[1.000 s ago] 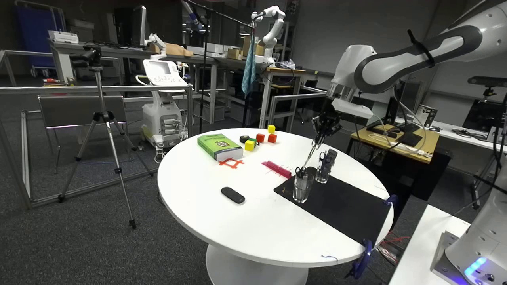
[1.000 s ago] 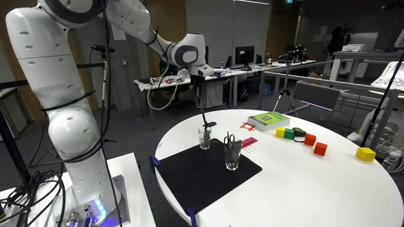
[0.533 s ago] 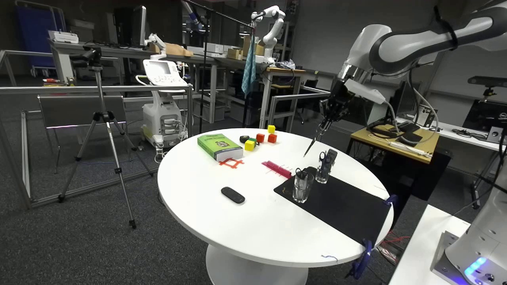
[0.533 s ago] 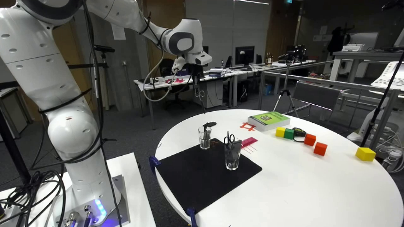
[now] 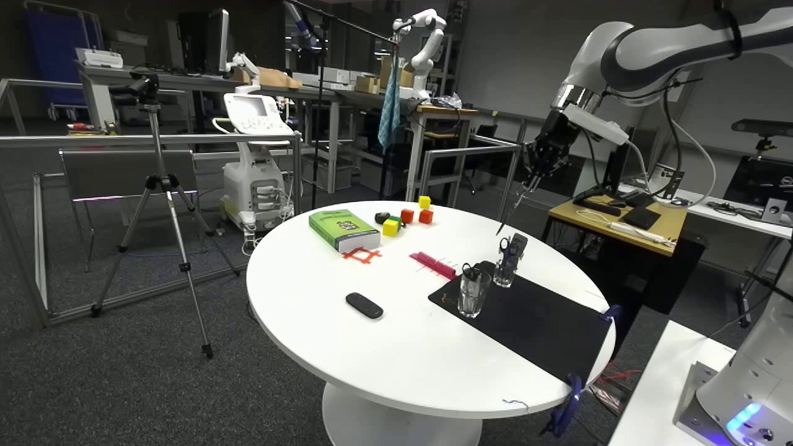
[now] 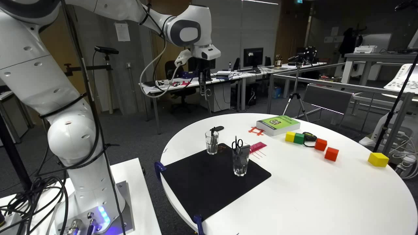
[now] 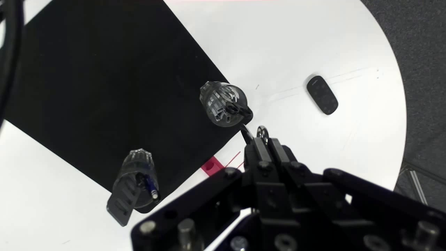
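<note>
White round table [image 6: 321, 195] spread out below me. Nearest first: my claw [image 7: 267, 141] is pinched tight on a scissors-like tool [image 7: 246, 134], dark blade hanging down, metal ring right at the grip. Change: a second ago its tip was at the mouth of the near glass [image 6: 212, 150]; now it's up in the air, well off the rim, arm [image 5: 672, 49] leaned back. Pinch itself hasn't changed. Meaning, as I read it: tool is free to carry, no snag on the glass, but only my pinch supports it, so it could twist or slip. Near glass stands upright at the edge of the black mat [image 6: 209, 182], dark loops [image 7: 240, 110] sticking out. Second glass [image 6: 240, 169], also upright, on the mat too, with a grey slotted piece [image 7: 124, 199] in it. Pink bar [image 5: 435, 265] just beside the mat corner. Dark mouse-shaped thing [image 7: 322, 95] further off on the tabletop. Then a green book [image 5: 342, 228], some coloured cubes [image 6: 331, 154] strung out beside it. Farthest: white cart [image 5: 255, 186] past the table.
</note>
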{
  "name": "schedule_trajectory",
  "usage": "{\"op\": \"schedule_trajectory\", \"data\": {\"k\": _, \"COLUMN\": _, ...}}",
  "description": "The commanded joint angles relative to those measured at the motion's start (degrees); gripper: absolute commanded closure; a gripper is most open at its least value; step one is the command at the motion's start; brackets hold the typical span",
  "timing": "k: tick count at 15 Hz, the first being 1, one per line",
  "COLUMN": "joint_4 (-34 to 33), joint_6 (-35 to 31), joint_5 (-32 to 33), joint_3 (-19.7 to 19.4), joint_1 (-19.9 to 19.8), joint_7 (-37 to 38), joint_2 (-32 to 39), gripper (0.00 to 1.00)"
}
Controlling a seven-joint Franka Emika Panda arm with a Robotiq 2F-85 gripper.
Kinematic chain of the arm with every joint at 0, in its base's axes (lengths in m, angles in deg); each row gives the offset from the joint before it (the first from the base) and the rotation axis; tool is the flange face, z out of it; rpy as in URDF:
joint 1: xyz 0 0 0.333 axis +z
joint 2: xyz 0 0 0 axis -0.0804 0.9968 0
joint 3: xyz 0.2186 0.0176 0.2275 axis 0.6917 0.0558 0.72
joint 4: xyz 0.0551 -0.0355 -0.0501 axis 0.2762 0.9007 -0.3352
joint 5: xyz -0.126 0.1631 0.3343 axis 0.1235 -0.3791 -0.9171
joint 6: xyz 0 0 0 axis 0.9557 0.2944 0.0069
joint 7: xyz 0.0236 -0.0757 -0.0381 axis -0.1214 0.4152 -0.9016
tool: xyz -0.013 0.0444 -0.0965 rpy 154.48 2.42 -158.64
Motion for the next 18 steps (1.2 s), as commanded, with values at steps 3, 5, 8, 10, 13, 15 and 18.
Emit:
{"op": "schedule_trajectory", "data": {"k": 3, "joint_4": 2.82, "joint_6": 4.44, "joint_5": 0.56, "joint_3": -1.93, "joint_1": -4.74, "joint_7": -1.42, "joint_2": -4.2, "gripper": 0.99}}
{"op": "schedule_trajectory", "data": {"k": 5, "joint_4": 3.75, "joint_6": 4.13, "joint_5": 1.08, "joint_3": -2.6, "joint_1": -6.16, "joint_7": -1.54, "joint_2": -4.63, "gripper": 0.99}}
{"op": "schedule_trajectory", "data": {"k": 8, "joint_4": 4.77, "joint_6": 3.47, "joint_5": 1.83, "joint_3": -3.69, "joint_1": -7.92, "joint_7": -2.62, "joint_2": -4.45, "gripper": 0.99}}
{"op": "schedule_trajectory", "data": {"k": 10, "joint_4": 5.06, "joint_6": 3.25, "joint_5": 2.92, "joint_3": -4.27, "joint_1": -8.93, "joint_7": -4.15, "joint_2": -4.05, "gripper": 0.99}}
{"op": "schedule_trajectory", "data": {"k": 13, "joint_4": 4.96, "joint_6": 3.85, "joint_5": 4.62, "joint_3": -5.27, "joint_1": -10.13, "joint_7": -7.38, "joint_2": -3.27, "gripper": 0.99}}
{"op": "schedule_trajectory", "data": {"k": 15, "joint_4": 5.06, "joint_6": 3.78, "joint_5": 5.04, "joint_3": -5.5, "joint_1": -10.51, "joint_7": -9.44, "joint_2": -3.03, "gripper": 0.99}}
{"op": "schedule_trajectory", "data": {"k": 18, "joint_4": 4.64, "joint_6": 3.4, "joint_5": 4.23, "joint_3": -5.17, "joint_1": -10.45, "joint_7": -8.71, "joint_2": -2.11, "gripper": 0.96}}
